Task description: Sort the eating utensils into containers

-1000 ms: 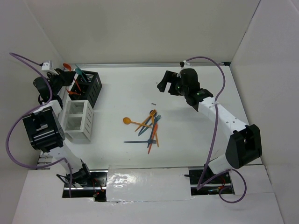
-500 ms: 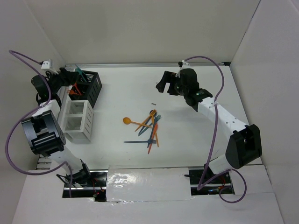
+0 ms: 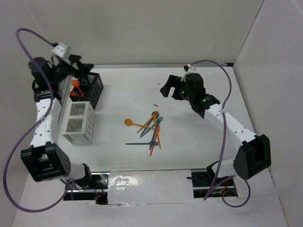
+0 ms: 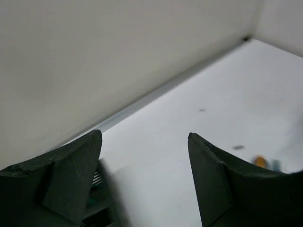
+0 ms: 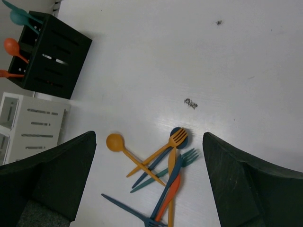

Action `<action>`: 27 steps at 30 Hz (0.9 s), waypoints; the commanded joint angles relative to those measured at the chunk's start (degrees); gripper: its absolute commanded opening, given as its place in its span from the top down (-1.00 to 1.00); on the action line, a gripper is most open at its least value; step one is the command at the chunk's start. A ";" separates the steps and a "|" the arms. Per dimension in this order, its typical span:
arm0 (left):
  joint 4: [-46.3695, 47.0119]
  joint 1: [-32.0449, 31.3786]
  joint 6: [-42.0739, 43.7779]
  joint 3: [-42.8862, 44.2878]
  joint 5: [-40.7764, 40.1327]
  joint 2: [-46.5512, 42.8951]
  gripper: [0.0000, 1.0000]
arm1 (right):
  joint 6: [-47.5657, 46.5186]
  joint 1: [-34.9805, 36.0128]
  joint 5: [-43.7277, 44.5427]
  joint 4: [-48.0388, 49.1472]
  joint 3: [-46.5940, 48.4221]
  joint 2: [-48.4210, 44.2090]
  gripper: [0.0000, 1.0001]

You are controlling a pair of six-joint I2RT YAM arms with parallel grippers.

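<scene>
Several eating utensils (image 3: 150,128) lie in a loose crossed pile mid-table; the right wrist view shows an orange spoon (image 5: 115,142), forks and slim handles (image 5: 166,177). Of the containers, the black caddy (image 3: 90,88) stands at far left with an orange spoon (image 3: 75,84) sticking out. The white caddy (image 3: 78,122) stands just in front of it. My left gripper (image 3: 83,66) hangs open and empty above the black caddy's far end. My right gripper (image 3: 165,86) is open, high and to the right of the pile, holding nothing.
White walls enclose the table on three sides. The left arm's purple cable (image 3: 28,35) loops up against the left wall. A small dark speck (image 3: 155,105) lies on the table beyond the pile. The arm bases sit at the near edge.
My left gripper has opened and lifted up and back from the black caddy, the arm stretching taller. The right arm has shifted only slightly. The pile has not moved.
</scene>
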 commanded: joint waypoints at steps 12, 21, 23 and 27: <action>-30.09 -47.38 -3.24 -18.75 -20.20 -10.33 -0.63 | 6.19 0.12 4.23 -12.64 -14.55 -22.30 -1.00; -44.25 -50.93 -55.07 -15.60 -48.17 -1.99 -0.47 | 9.01 -0.06 4.76 -15.38 -17.91 -28.55 -0.99; -42.67 -50.15 -59.68 -16.13 -48.37 -1.90 -0.44 | 9.10 0.03 4.76 -15.38 -17.91 -29.08 -0.99; -48.25 -49.70 -72.41 -10.36 -53.53 5.11 -0.44 | 8.66 0.03 6.43 -15.38 -17.91 -29.00 -0.99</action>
